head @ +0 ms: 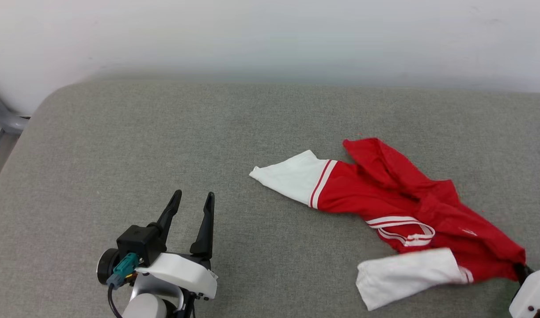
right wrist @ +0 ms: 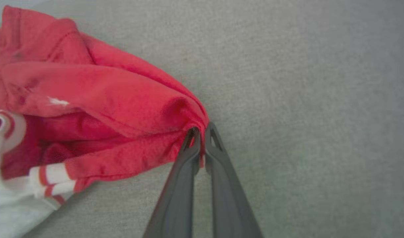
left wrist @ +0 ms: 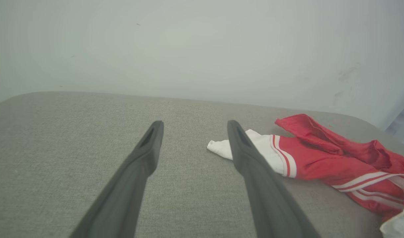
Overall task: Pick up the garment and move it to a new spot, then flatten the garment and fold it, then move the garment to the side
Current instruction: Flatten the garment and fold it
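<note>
Pinches red edge of shirt in closed right gripper on cushion; holds left gripper wide apart, empty.

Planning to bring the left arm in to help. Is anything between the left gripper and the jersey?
Nothing visible: bare grey cushion lies between the open left gripper and the jersey, its white sleeve nearest. The right gripper is shut on its red edge.

The garment edge I grip is hidden between the fingers of my right tool. Head view: picture corner cuts off that tool beside the garment. Right wrist view: garment blurred, partly cut off.
</note>
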You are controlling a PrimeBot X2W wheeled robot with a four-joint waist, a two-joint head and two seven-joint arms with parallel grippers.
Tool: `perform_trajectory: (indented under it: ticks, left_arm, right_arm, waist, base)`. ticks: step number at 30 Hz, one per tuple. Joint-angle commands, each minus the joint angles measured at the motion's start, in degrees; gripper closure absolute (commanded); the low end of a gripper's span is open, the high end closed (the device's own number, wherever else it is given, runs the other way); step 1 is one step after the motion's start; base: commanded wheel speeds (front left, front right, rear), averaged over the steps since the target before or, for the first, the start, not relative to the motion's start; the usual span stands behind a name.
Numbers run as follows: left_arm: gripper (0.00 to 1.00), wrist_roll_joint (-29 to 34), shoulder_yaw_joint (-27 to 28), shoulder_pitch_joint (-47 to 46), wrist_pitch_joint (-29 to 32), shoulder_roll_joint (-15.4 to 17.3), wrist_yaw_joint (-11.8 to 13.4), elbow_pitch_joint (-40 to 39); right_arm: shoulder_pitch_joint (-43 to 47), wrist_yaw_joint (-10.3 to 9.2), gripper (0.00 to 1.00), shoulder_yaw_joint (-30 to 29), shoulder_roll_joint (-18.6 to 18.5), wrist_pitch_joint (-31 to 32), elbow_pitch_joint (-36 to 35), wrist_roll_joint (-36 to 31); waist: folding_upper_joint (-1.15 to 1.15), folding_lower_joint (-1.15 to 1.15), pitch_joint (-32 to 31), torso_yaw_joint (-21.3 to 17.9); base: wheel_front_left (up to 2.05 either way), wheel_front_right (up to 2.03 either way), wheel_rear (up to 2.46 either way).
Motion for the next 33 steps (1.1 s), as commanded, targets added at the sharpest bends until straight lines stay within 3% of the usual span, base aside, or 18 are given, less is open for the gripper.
perform_trajectory:
  ticks: [1, 3, 4, 5, 6, 7, 15, 20, 24, 29, 33]
  left_arm:
    - [0.0, 0.33, 0.18, -0.19, -0.13, -0.01, -0.3, 0.3]
    - [0.0, 0.36, 0.26, -0.39, -0.13, -0.05, -0.4, 0.44]
    - [0.0, 0.39, 0.36, -0.44, -0.13, -0.01, -0.43, 0.48]
    - [0.0, 0.41, 0.43, -0.49, -0.13, 0.01, -0.45, 0.52]
    - [0.0, 0.44, 0.47, -0.46, -0.13, 0.04, -0.49, 0.58]
    - [0.0, 0.45, 0.52, -0.43, -0.13, 0.09, -0.51, 0.66]
    - [0.0, 0.37, 0.88, 0.96, -0.13, 0.33, -0.22, 1.08]
    - [0.0, 0.08, 1.0, 2.17, -0.13, 0.49, 0.12, 1.29]
    - [0.0, -0.17, 0.88, 2.79, 0.0, 0.68, 0.38, 1.18]
    - [0.0, -0.42, 0.72, 2.99, 0.27, 0.95, 0.57, 0.68]
    - [0.0, -0.52, 0.62, 2.48, 0.37, 0.97, 0.8, 0.34]
  right_arm:
    - [0.74, -0.04, 1.0, -0.87, 0.7, -1.15, 2.71, -0.08]
    - [0.45, -0.03, 1.0, -1.24, 1.21, -3.21, 5.48, -0.14]
    - [0.05, -0.03, 0.94, -1.03, 1.62, -4.33, 6.65, 0.25]
    - [-0.41, -0.03, 0.72, -0.62, 1.76, -5.46, 7.44, 0.59]
    - [-0.87, -0.03, 0.42, -0.17, 1.86, -6.98, 7.91, 1.01]
    - [-1.29, -0.03, 0.0, 0.34, 1.95, -8.71, 8.05, 1.54]
    - [0.04, -0.04, 0.0, 3.57, 1.46, -23.42, 4.15, 3.56]
    - [3.44, -0.03, 0.0, 6.06, 2.7, -25.81, -0.03, 1.61]
    - [8.11, -0.03, 0.0, 8.3, 4.07, -20.03, -2.55, -0.54]
    - [13.29, -0.03, 0.0, 9.31, 5.18, -4.47, -5.5, -1.45]
    - [14.12, -0.03, 0.0, 10.27, 5.21, 2.25, -8.8, -1.41]
  waist:
    - [0.0, 0.0, 0.31, 0.12]
    - [0.0, 0.0, 0.53, 0.22]
    - [0.0, 0.0, 0.64, 0.22]
    - [0.0, 0.0, 0.69, 0.2]
    - [0.0, 0.0, 0.68, 0.18]
    - [0.0, 0.0, 0.66, 0.15]
    - [0.0, 0.0, -1.05, -0.14]
    - [0.0, 0.0, -2.81, -0.49]
    - [0.0, 0.0, -3.59, -0.57]
    - [0.0, 0.0, -3.67, -0.68]
    - [0.0, 0.0, -2.83, -0.72]
  base:
    - [0.0, 0.0, 0.0]
    - [0.0, 0.0, 0.0]
    - [0.0, 0.0, 0.0]
    - [0.0, 0.0, 0.0]
    - [0.0, 0.0, 0.0]
    - [0.0, 0.0, 0.0]
    - [0.0, 0.0, 0.0]
    - [0.0, 0.0, 0.0]
    - [0.0, 0.0, 0.0]
    - [0.0, 0.0, 0.0]
    - [0.0, 0.0, 0.0]
